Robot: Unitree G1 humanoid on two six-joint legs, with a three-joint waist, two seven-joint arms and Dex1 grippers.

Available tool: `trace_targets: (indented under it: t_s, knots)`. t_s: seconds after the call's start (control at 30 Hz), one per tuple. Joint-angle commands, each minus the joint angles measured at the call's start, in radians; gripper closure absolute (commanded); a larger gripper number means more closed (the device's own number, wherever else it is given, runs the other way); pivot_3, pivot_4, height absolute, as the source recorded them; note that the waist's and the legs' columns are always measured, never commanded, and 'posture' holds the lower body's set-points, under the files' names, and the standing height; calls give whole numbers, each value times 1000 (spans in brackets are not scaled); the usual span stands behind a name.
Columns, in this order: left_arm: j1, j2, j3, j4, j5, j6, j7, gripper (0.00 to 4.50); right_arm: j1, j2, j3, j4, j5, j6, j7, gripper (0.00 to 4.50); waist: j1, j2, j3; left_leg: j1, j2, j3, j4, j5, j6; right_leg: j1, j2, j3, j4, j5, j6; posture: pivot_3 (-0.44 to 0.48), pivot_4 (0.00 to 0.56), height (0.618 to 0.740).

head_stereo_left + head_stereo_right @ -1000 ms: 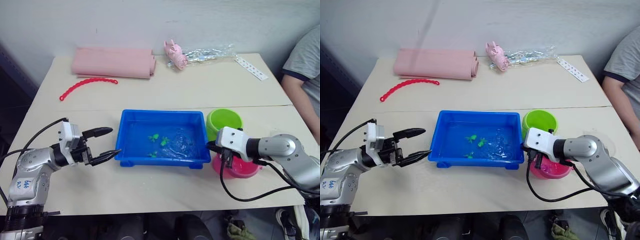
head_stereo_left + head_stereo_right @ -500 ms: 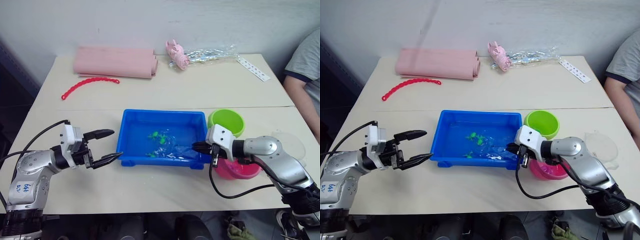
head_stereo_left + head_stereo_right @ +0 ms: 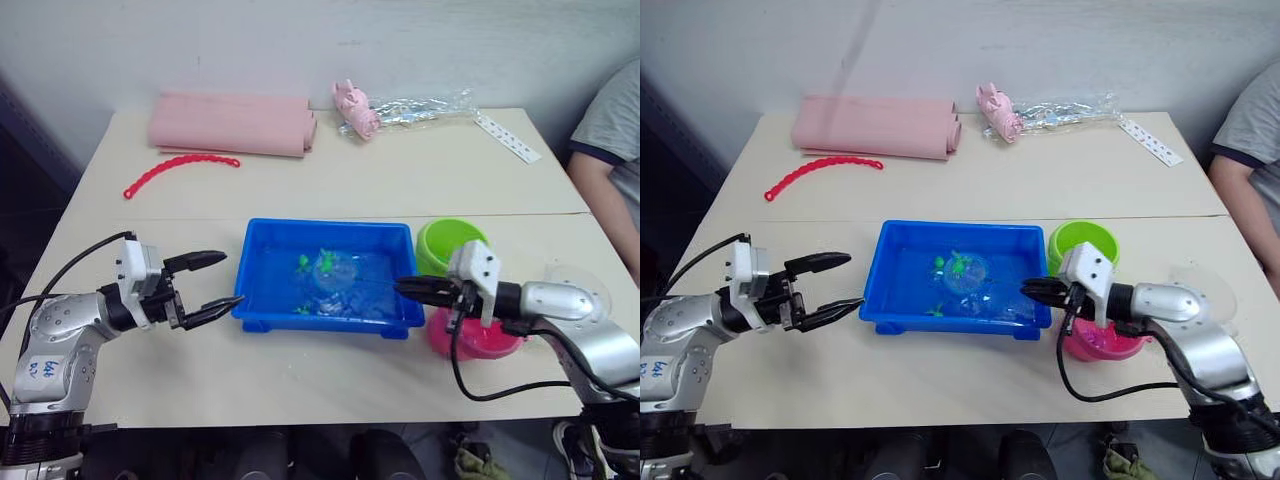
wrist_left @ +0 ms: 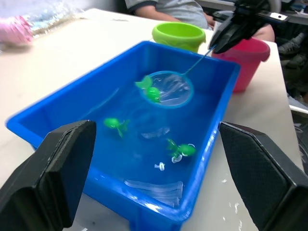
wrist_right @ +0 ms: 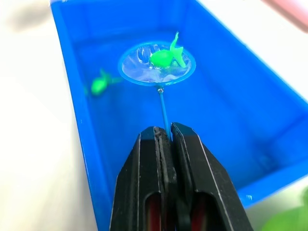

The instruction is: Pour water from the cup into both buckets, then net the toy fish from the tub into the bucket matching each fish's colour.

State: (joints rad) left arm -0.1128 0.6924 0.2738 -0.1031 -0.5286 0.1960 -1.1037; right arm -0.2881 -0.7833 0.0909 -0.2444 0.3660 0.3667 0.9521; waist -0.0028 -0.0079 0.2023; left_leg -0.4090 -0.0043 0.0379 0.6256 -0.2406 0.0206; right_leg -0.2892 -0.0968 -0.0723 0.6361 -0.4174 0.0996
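The right end effector (image 5: 166, 137) pinches the net (image 5: 157, 63) handle, hoop holding one green fish (image 5: 166, 57) over the blue tub (image 3: 262, 243) — the left wrist view shows two more fish — while the left end effector (image 3: 222, 280) gapes beside it.

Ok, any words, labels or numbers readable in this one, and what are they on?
Nothing here can be read with certainty.
White strip at the far right of the table: a row of dark marks, too small to read.
Sticker on the left arm: blue handwriting, too blurred to read.
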Motion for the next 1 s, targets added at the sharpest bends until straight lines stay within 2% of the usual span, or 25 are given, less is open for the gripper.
trace_targets:
  t_s: [0.03, 0.27, 0.5, 0.73, 1.0]
  knots:
    - [-71, -6, 15, -9, -47, 20, 25, 62, 158, -25, -284, -128, 122, -69, 25, 4500, 2, 0, 0, 0, 0, 0, 0, 0, 0, 0, 0, 0, 0, 0, 0, 0, 150, 740]
    - [-124, -35, -22, 1, -52, 34, 38, 62, 274, 7, -345, -155, 112, -110, 5, 4500, 1, 0, 0, 0, 0, 0, -1, 0, 0, 0, 0, 0, 0, 0, 0, 0, 150, 740]
    - [-176, -50, -51, 40, -42, 24, 21, 62, 314, 26, -426, -214, 156, -118, -34, 4500, 2, 0, 0, 1, 0, 0, -1, 0, 0, 1, 1, 0, 0, 0, 0, 0, 150, 740]
    - [-213, -76, -86, 53, -50, 32, -3, 62, 394, -22, -584, -291, 224, -78, -18, 4500, 5, 0, 0, 0, 0, 0, -1, 0, 0, 1, 1, 0, -1, 0, 0, 0, 150, 740]
    - [-268, -150, -150, 37, -47, 54, 23, 62, 463, -124, -784, -241, 208, -47, 29, 4500, 9, 0, 0, 0, -1, 1, 0, 0, 0, 1, 1, 0, -1, 0, 0, 0, 150, 740]
